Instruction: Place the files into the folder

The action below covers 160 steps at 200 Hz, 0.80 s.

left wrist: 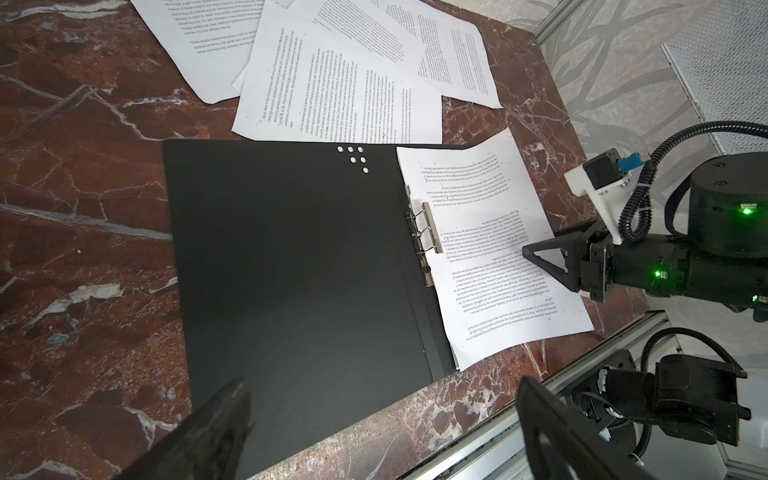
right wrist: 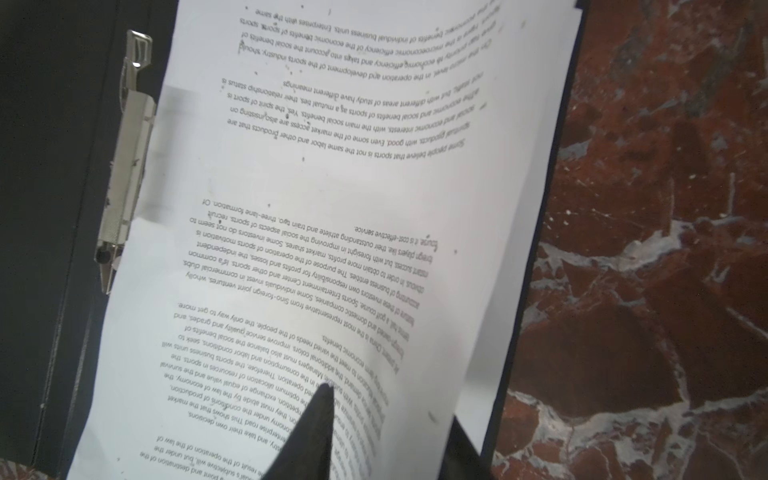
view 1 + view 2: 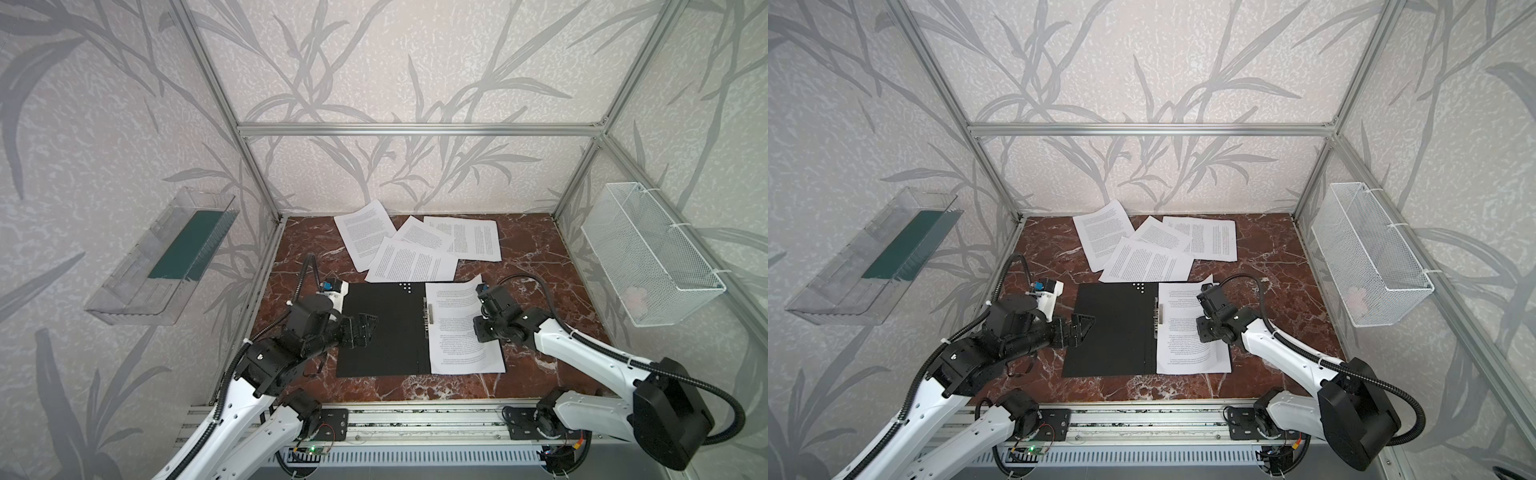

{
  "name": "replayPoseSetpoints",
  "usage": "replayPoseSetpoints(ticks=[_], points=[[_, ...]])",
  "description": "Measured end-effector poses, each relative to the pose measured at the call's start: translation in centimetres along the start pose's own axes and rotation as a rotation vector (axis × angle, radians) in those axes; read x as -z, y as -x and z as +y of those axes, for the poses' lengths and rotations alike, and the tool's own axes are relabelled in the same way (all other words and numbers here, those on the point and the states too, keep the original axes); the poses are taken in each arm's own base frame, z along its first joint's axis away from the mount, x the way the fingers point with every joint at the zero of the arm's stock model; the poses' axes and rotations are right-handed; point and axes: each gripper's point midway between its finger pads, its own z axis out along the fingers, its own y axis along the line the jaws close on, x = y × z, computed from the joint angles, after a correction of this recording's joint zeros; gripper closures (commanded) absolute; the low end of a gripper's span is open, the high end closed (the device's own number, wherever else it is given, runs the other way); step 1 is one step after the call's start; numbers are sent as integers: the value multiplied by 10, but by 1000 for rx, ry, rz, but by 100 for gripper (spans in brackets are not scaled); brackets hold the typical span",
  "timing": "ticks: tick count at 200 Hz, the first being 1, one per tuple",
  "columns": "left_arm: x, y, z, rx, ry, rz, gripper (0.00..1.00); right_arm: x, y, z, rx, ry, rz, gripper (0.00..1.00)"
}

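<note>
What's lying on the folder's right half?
Printed sheets beside the metal clip, right gripper open at their edge. The folder face beneath is mostly hidden; sheet count unclear.

The sheet (image 2: 374,174) in the folder (image 2: 58,216) is carrying upside-down print: "Some people believe that sports is not the same labor".

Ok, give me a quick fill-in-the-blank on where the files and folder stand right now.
1. The folder lies open, its inside ____.
2. ____ loose files lie on the table beyond it.
3. One file lies inside it, beneath the ____ gripper.
Missing: black; four; right.
</note>
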Motion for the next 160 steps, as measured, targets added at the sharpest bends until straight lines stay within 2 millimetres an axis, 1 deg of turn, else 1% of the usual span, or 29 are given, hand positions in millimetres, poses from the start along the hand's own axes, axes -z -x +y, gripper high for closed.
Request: replayPoseSetpoints(ticks=[22,38,55,86,109,123,132,143,160], points=[[-3,-1,1,1,7,13,1,-3,-1,-1,3,-9,9,63],[-6,-2,2,2,14,26,1,-3,0,-2,3,-17,8,59],[-9,-4,3,4,21,38,1,-3,0,-3,4,-24,5,46],[-13,-6,5,7,31,54,1,0,5,-11,-2,-67,-22,14],[-18,-8,6,18,38,68,1,8,14,-18,-17,-104,-69,0],[-26,-11,8,37,43,79,1,17,22,-20,-29,-117,-100,1],[-35,-14,10,56,45,84,1,24,28,-21,-34,-121,-125,1],[-48,-21,16,84,53,94,1,35,38,-20,-41,-111,-166,1],[-73,-37,30,136,90,133,1,53,53,-13,-54,-68,-232,1]])
